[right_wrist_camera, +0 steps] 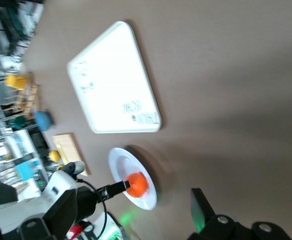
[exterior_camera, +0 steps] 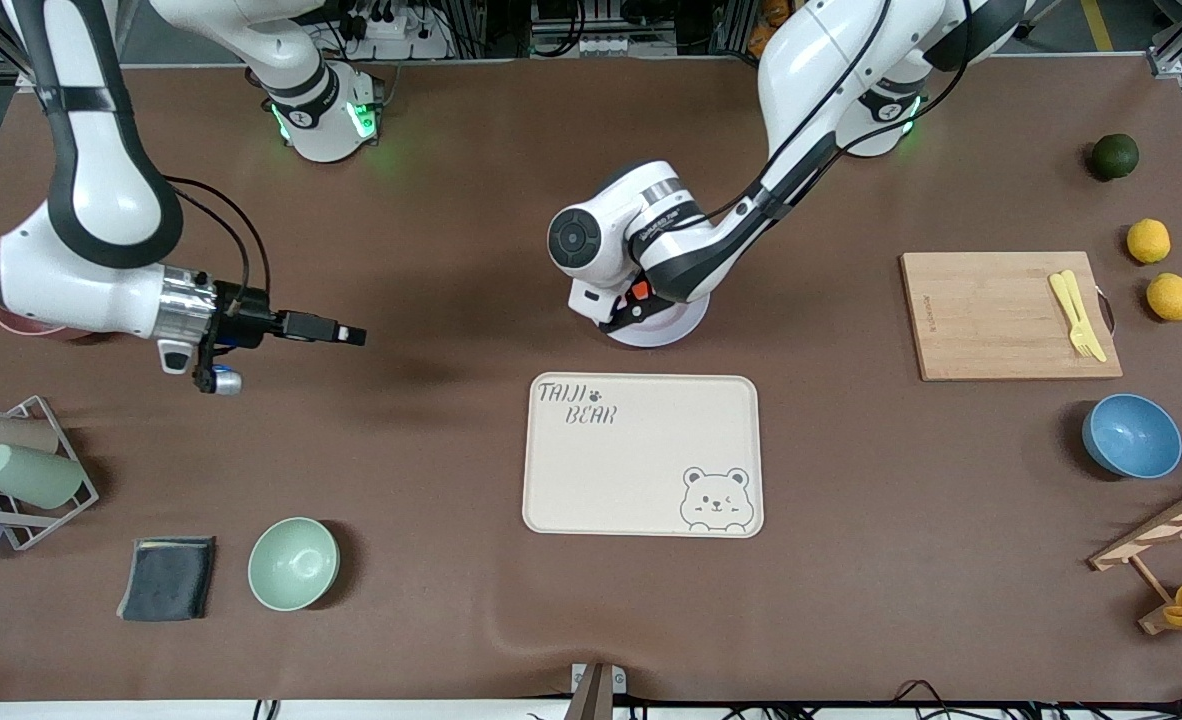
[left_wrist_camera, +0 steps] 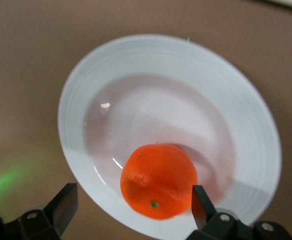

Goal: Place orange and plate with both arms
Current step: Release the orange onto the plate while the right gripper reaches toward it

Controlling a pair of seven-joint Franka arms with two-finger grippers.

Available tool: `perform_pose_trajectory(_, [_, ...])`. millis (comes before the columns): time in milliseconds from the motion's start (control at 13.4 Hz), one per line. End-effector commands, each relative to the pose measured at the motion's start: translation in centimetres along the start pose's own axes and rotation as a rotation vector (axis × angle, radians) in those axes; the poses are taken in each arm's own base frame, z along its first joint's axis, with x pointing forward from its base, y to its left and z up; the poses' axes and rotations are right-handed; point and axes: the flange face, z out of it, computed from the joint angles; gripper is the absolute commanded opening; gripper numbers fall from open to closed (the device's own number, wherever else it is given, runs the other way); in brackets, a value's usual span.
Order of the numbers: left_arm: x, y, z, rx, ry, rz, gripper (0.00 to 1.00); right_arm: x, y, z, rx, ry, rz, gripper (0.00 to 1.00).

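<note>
The orange (left_wrist_camera: 158, 181) lies in the well of the plate (left_wrist_camera: 105, 65), toward one edge of it, in the lower middle of the left wrist view. The plate sits on the table (exterior_camera: 431, 200) in the centre of the front view, just above the tray (exterior_camera: 641, 455), mostly hidden there under the left arm.

The left pincer (left_wrist_camera: 133, 205) hangs low over the plate with its fingers spread, one on each side of the orange and not clamping it; the fruit appears to rest on the plate by itself. The right pincer (exterior_camera: 336, 331) waits, fingers spread and holding nothing, over bare table at the middle left of the front view.

The orange looks light, firm with a little give, and round enough to roll in the shallow well if the plate tips. The plate looks glossy, stiff and breakable, and slick under metal fingers. Its wide rim is probably the only place to pinch it, and it should be kept level.

Counted: one orange, one plate, one tray, one cutting board (exterior_camera: 991, 320), two lemons (exterior_camera: 1148, 240), one dark green fruit (exterior_camera: 1114, 156), one blue bowl (exterior_camera: 1131, 436), one green bowl (exterior_camera: 293, 563), one dark cloth (exterior_camera: 168, 577).
</note>
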Motion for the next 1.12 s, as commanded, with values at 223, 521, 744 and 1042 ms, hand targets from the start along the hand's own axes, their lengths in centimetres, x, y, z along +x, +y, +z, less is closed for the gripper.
perform_pose_trajectory(223, [5.5, -6.8, -12.7, -0.126, 0.1, -0.131, 1.0, -2.4, 1.4, 9.5, 0.046, 0.092, -0.028, 1.0])
perform_pose_trajectory(521, [15.3, -15.2, -15.4, -0.178, 0.098, -0.124, 1.0, -5.0, 1.7, 14.4, 0.045, 0.096, -0.07, 1.0])
perform_pose_trajectory(744, [20.0, -21.7, -17.3, -0.205, 0.123, -0.08, 1.0, -6.0, 1.1, 16.0, 0.003, 0.116, -0.079, 1.0])
perform_pose_trajectory(1042, [23.0, -29.2, -18.6, -0.208, 0.148, 0.084, 1.0, -6.8, 1.4, 17.6, -0.018, 0.111, -0.077, 1.0])
